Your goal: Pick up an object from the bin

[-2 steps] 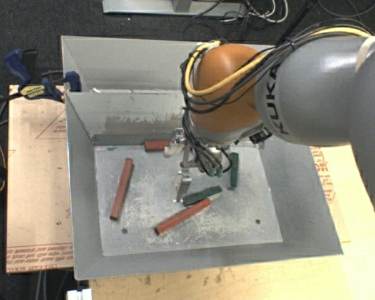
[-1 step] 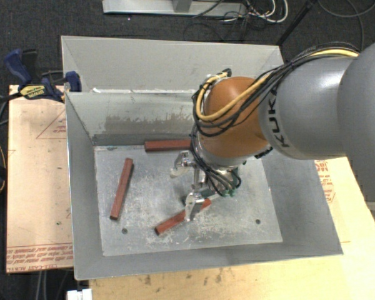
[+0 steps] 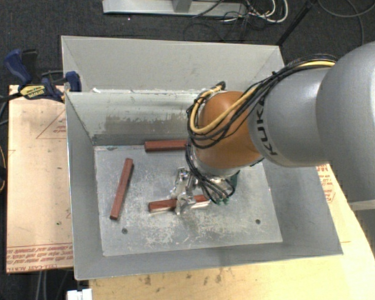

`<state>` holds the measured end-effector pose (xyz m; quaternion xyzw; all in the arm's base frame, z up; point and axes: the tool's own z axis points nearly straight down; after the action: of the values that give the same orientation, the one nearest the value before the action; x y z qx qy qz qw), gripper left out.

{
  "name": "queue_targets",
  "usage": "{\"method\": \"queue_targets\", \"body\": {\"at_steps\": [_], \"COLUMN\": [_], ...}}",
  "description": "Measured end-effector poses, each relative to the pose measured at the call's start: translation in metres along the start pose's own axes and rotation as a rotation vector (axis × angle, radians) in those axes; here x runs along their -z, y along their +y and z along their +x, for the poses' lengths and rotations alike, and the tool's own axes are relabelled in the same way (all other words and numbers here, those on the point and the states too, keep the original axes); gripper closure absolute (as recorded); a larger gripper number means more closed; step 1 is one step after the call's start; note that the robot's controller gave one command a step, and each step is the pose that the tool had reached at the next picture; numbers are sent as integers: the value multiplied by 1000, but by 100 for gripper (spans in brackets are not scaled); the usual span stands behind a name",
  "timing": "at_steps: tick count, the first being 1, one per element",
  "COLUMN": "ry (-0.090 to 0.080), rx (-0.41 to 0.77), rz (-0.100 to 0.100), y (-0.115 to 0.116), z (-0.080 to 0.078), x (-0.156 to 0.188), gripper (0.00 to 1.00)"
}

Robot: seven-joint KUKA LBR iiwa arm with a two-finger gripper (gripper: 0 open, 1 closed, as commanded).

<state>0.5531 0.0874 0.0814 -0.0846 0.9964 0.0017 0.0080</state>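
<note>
My gripper (image 3: 185,204) is low over the middle of the bin floor, its metal fingers straddling a short reddish-brown wooden stick (image 3: 165,205) that lies roughly left to right. The stick's ends stick out on both sides of the fingers. Whether the fingers press on it is not visible. Another brown stick (image 3: 122,189) lies on a slant at the left of the floor, apart from the gripper. A third brown stick (image 3: 165,145) lies flat along the back wall, just left of the arm's orange cover.
The arm and its orange cover with cables hang over the bin's right half and hide the floor beneath them. Bare grey floor lies along the front and at the front right.
</note>
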Motion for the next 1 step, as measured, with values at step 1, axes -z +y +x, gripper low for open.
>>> {"method": "queue_targets", "body": {"at_steps": [1], "ry": [0], "rx": [0], "rz": [0], "y": [0], "z": [0], "x": [0], "gripper": [100]}}
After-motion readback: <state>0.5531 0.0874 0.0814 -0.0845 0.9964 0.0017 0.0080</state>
